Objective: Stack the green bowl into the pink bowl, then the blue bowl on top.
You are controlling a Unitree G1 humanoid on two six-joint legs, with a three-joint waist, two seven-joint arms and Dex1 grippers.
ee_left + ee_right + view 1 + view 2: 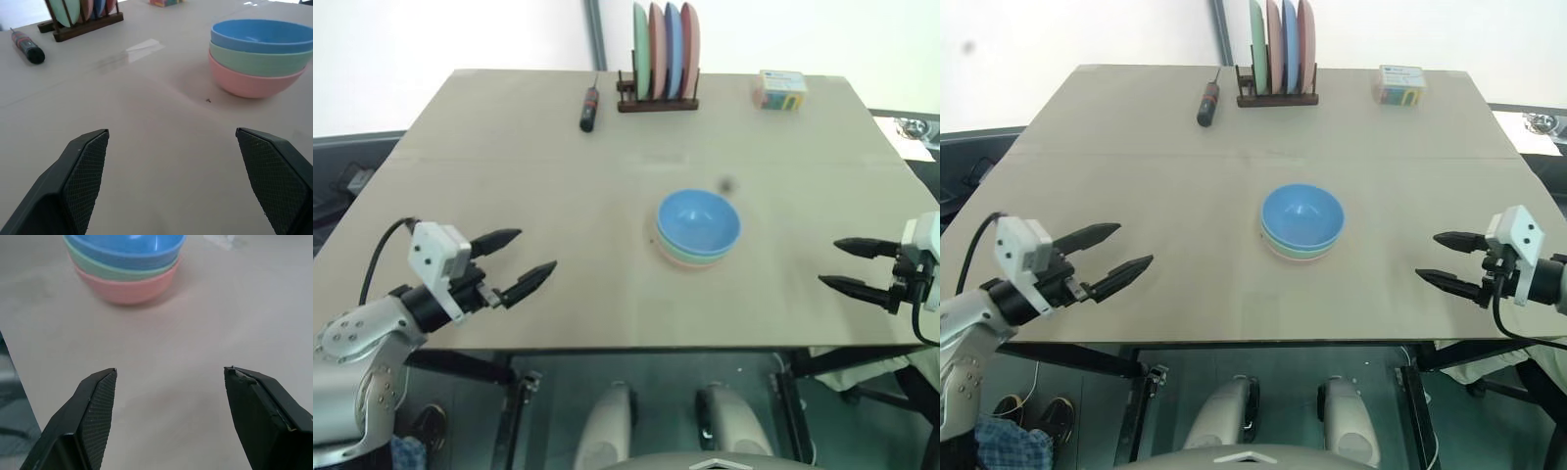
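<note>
The three bowls stand nested at the table's centre. The pink bowl (247, 84) is at the bottom, the green bowl (257, 61) sits in it, and the blue bowl (698, 223) is on top. My left gripper (523, 260) hovers over the table's near left part, open and empty, well away from the stack. Over the near right edge my right gripper (845, 264) is open and empty too, its fingers pointing toward the bowls.
A wooden rack (657, 101) with several upright coloured plates stands at the back centre. A black and red screwdriver (590, 108) lies left of it. A small colourful box (780, 89) sits at the back right. Bare tabletop (509, 176) surrounds the stack.
</note>
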